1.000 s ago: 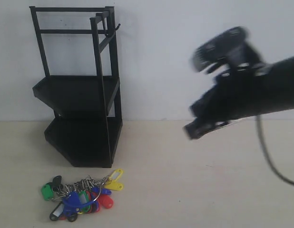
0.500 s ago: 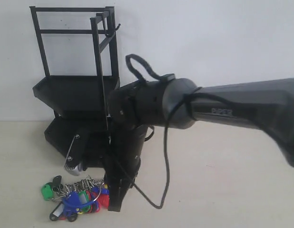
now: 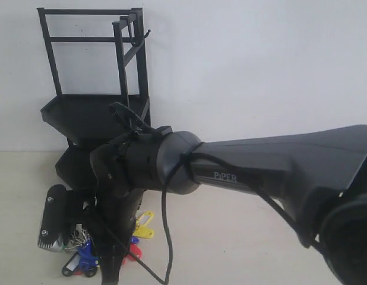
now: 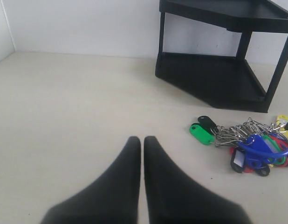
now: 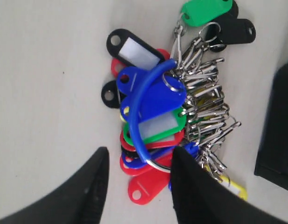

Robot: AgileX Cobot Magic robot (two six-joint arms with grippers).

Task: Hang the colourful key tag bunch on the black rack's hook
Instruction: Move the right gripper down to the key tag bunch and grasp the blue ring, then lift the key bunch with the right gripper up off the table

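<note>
The colourful key tag bunch [image 5: 167,107] lies flat on the beige table in front of the black rack [image 3: 94,113]. Its blue loop [image 5: 143,109] arches over the tags. My right gripper [image 5: 140,156] is open and hangs just above the bunch, its fingertips either side of the loop's near end and the red tags, gripping nothing. In the exterior view the right arm reaches across to the left and covers most of the bunch [image 3: 82,261]. The hook [image 3: 146,33] juts from the rack's top corner, bare. My left gripper [image 4: 142,141] is shut and empty, short of the bunch [image 4: 249,144].
The rack's lower shelf [image 4: 214,79] stands on the table right behind the tags, and its base edge [image 5: 277,130] lies close to the metal rings. A white wall runs behind the table. The right arm's cable [image 3: 165,237] dangles near the tags.
The right arm swung from the right side across to the left and dropped low over the key tag bunch, now hiding most of it in the exterior view.
</note>
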